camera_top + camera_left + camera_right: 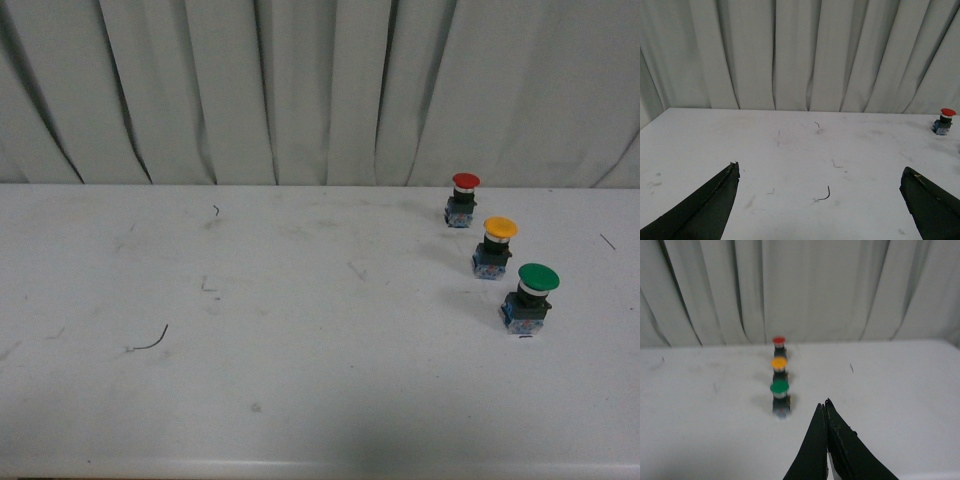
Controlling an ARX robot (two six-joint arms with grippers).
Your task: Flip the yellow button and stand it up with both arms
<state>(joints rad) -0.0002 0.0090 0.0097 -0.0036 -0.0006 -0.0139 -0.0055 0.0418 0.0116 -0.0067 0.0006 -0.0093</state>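
Observation:
The yellow button (497, 246) stands upright on the white table at the right, cap up, between a red-capped one and a green-capped one. It also shows in the right wrist view (779, 367), in the middle of the row. My right gripper (823, 404) is shut and empty, a short way this side of the green button and apart from it. My left gripper (820, 172) is open and empty over the left part of the table, far from the yellow button, which is out of the left wrist view. Neither arm shows in the front view.
The red button (463, 199) stands behind the yellow one and shows in the left wrist view (944, 121). The green button (530, 297) stands in front, also seen in the right wrist view (780, 396). A small curved wire scrap (150, 343) lies at the left. A grey curtain (300, 90) hangs behind the table.

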